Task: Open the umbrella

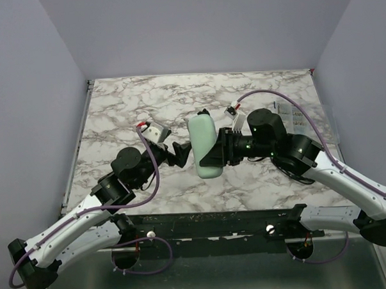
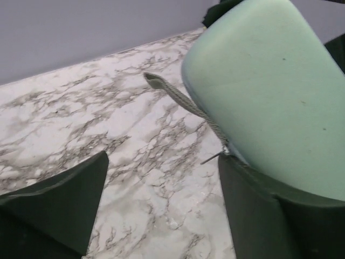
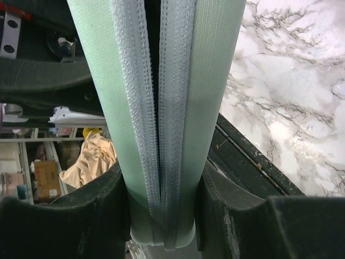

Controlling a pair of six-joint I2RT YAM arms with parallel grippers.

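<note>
The pale mint-green case (image 1: pixel 204 144) is held above the marble table (image 1: pixel 127 102), its long axis running near to far. My right gripper (image 1: pixel 214 157) is shut on its near end; in the right wrist view the gripper (image 3: pixel 161 216) clamps both sides of the case (image 3: pixel 210 81), and the grey zipper (image 3: pixel 164 108) faces the camera, slightly parted. My left gripper (image 1: pixel 178 151) is open just left of the case. In the left wrist view the gripper (image 2: pixel 161 216) is empty, the case (image 2: pixel 269 91) lies against the right finger (image 2: pixel 269 216), and a grey zip cord (image 2: pixel 183 100) hangs out. The umbrella is hidden; a small black bit (image 1: pixel 204 112) shows at the case's far end.
A printed sheet (image 1: pixel 302 117) lies at the table's right edge. A dark cable (image 1: pixel 289 172) lies under my right arm. Grey walls close in the far, left and right sides. A black rail (image 1: pixel 209 219) runs along the near edge.
</note>
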